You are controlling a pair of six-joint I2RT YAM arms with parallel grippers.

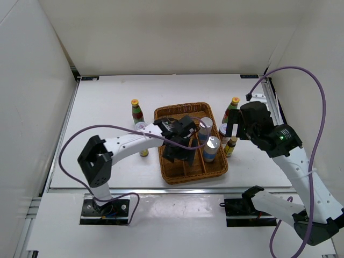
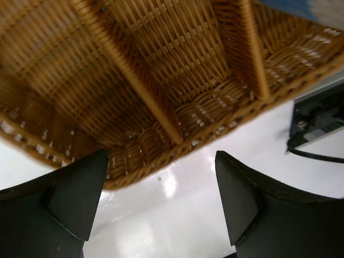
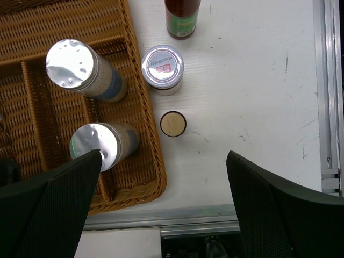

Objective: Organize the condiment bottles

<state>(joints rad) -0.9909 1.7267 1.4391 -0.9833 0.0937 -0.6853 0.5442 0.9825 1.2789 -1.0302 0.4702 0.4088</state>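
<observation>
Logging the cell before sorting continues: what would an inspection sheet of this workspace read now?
Surface: white table, lightly scuffed.
Job's things: two silver-topped cylinders upright inside the wicker tray, right side; short jar, small brown bottle and tall bottle on the table right of it; second tall bottle left of it, others partly behind the left arm.
Clutter: nothing seen.
Grippers: left gripper open, empty, over the tray's near rim; right gripper open, empty, above the table.
Cables: purple cable looping off each arm.
Surroundings: white walls, metal rail.

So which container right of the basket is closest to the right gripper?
The small tan-capped bottle; the white-lidded jar and the tall red bottle stand farther away.
</observation>
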